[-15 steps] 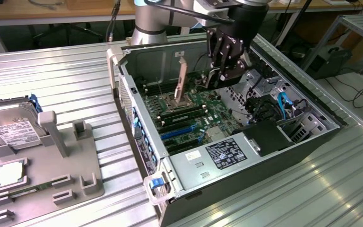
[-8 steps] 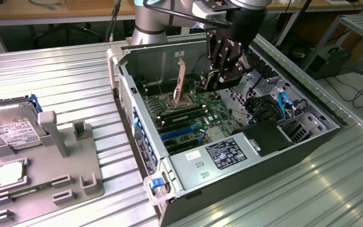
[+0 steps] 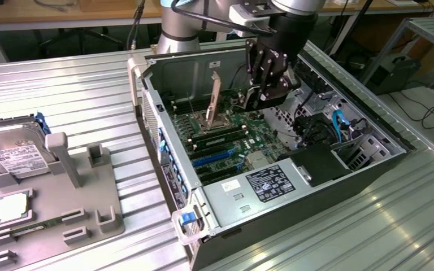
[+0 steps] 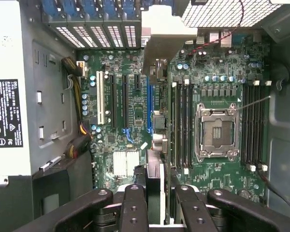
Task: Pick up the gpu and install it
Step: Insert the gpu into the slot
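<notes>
My gripper (image 3: 266, 93) hangs inside the open computer case (image 3: 368, 169), above the motherboard (image 3: 239, 135). It is shut on the gpu (image 4: 154, 159), a thin black card that the wrist view shows edge-on between the two fingers (image 4: 134, 210). The card's pale metal end bracket (image 4: 166, 43) points toward the case's rear slot covers (image 4: 92, 17). In the exterior view the bracket (image 3: 215, 96) stands upright at the exterior view's left of the gripper. The card hovers over the long blue expansion slot (image 4: 149, 111), apart from it.
Memory slots (image 4: 181, 125) and the CPU socket (image 4: 217, 133) lie beside the card's line. The power supply (image 3: 273, 183) fills the case's near end. At the exterior view's left, a grey holder (image 3: 59, 169) carries a hard drive (image 3: 13, 158) and a green memory stick (image 3: 21, 230).
</notes>
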`<state>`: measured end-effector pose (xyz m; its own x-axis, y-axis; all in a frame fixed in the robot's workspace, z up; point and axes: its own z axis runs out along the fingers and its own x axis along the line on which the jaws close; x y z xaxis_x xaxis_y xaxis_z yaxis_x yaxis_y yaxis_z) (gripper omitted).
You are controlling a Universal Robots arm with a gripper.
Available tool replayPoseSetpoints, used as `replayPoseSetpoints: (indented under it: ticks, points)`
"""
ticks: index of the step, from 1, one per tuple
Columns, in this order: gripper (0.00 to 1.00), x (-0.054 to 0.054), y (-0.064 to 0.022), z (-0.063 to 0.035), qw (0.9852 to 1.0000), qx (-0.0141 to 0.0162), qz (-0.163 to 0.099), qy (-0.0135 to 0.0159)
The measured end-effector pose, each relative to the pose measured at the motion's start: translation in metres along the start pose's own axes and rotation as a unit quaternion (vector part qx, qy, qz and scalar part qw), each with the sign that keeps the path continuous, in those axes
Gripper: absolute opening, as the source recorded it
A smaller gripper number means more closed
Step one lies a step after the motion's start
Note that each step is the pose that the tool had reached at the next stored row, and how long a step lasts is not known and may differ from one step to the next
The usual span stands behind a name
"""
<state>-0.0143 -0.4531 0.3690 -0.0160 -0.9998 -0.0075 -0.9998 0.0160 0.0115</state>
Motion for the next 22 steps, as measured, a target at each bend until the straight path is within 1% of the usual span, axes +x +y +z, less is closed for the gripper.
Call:
replayPoseSetpoints:
  ticks: [1,2,4,6,7,18,22]
  points:
    - [0.27,0.000,0.0000,0.0007,1.0000,-0.0010,0.000,0.0000]
    - [0.27,0.000,0.0000,0.0013,1.0000,-0.0030,0.000,0.0000]
    - [0.27,0.000,0.0000,0.0024,1.0000,-0.0051,0.000,0.0000]
    - [0.27,0.000,-0.0001,0.0043,1.0000,-0.0096,0.000,0.0000]
    - [0.27,0.000,-0.0001,0.0053,0.9999,-0.0110,0.000,0.0001]
    - [0.27,0.000,-0.0001,0.0069,0.9999,-0.0113,0.000,0.0002]
    - [0.27,0.000,0.0003,0.0115,0.9999,-0.0113,0.001,0.0002]
